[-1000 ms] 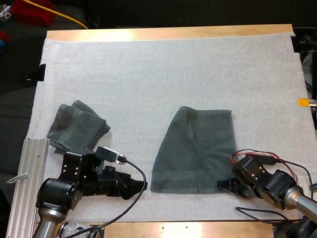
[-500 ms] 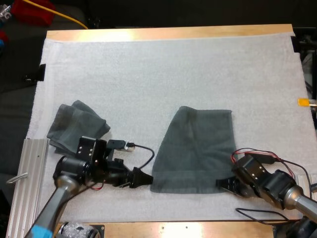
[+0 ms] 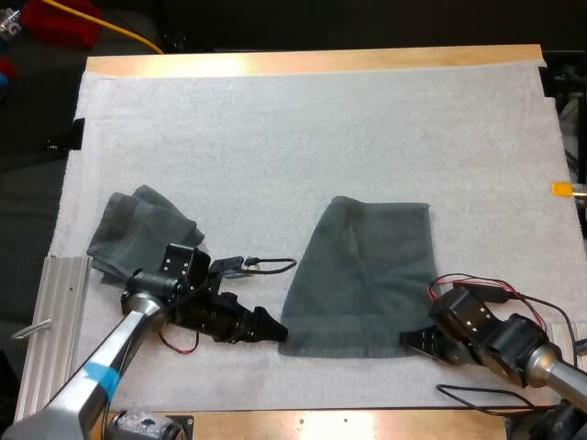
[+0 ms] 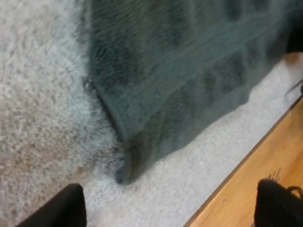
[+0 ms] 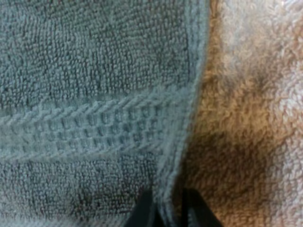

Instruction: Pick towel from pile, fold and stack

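The right gripper (image 3: 415, 341) pinches the hem of the spread towel (image 3: 362, 275) between nearly closed fingers, while the left gripper (image 3: 273, 329), fingers wide apart, has that towel's other near corner just ahead of it (a crumpled towel (image 3: 142, 234) lies beside its wrist).

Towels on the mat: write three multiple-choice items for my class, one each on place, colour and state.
1. Where is the crumpled towel? A left of the spread towel; B on it; C right of it.
2. What colour are the towels? A red; B dark grey-green; C white.
3. The right end effector is: A open; B shut on nothing; C shut on the spread towel's edge.
Key: A, it lies at the left side of the white mat. B, both look dark grey-green. C, the hem is pinched in it.
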Motion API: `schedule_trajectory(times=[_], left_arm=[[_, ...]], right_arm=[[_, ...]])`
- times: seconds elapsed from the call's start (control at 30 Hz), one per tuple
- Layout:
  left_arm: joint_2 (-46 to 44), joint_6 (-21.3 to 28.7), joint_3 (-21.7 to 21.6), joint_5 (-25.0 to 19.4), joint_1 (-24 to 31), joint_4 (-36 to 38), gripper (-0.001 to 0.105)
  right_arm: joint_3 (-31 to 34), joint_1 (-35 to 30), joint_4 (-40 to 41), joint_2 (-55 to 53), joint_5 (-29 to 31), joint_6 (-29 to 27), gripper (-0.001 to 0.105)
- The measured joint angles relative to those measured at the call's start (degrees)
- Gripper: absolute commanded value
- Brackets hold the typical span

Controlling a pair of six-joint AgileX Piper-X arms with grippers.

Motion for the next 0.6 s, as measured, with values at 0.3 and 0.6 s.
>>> schedule_trajectory(times=[0.3,0.6], left_arm=[[6.12,0.15,0.00,3.58,0.00,-3.39,0.070],[10.08,-0.95,0.00,3.90,-2.57,-5.52,0.070]], right_arm=[[0.00,0.00,0.00,0.00,0.00,0.00,0.001],[0.00,0.00,-0.04,0.00,0.00,0.00,0.001]])
